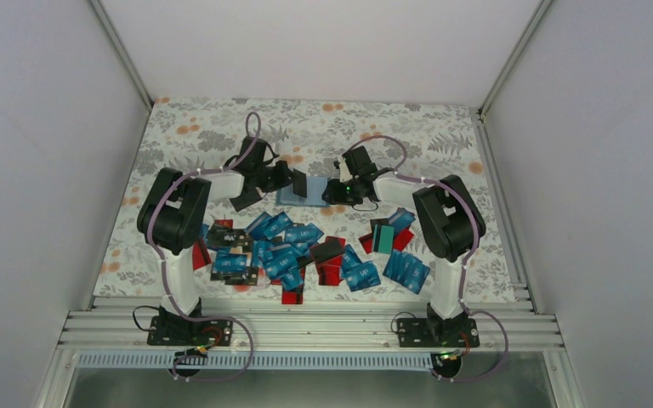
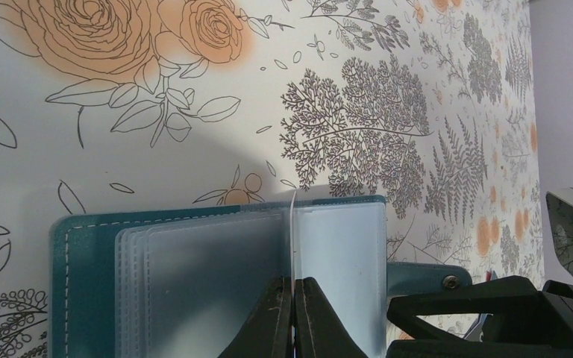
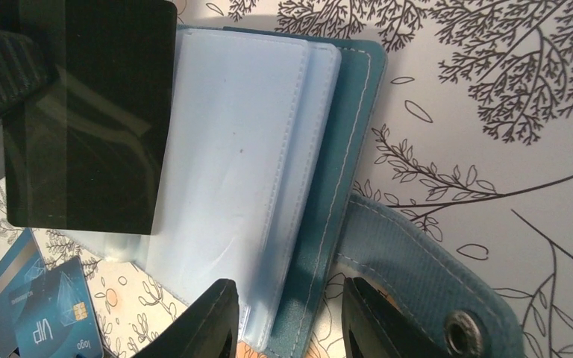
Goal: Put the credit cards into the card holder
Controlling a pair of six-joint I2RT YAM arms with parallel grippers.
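Observation:
The card holder (image 1: 306, 194) lies open on the flowered cloth at the middle back, its clear blue sleeves (image 2: 216, 276) facing up. My left gripper (image 2: 293, 282) is shut on a black credit card (image 3: 89, 112), which it holds upright over the holder's middle; the left wrist view shows only the card's thin edge (image 2: 292, 239). My right gripper (image 3: 289, 287) is open. Its jaws straddle the near corner of the card holder's (image 3: 246, 149) right side, and a gap shows beside the right finger. Many more credit cards (image 1: 289, 251), blue, red and black, lie heaped nearer the arms.
The holder's teal strap with a metal snap (image 3: 455, 328) sticks out on the cloth to its right. Loose blue cards (image 3: 45, 306) lie close to the holder's near side. White walls enclose the cloth on three sides, and a metal rail (image 1: 306, 327) runs along the front.

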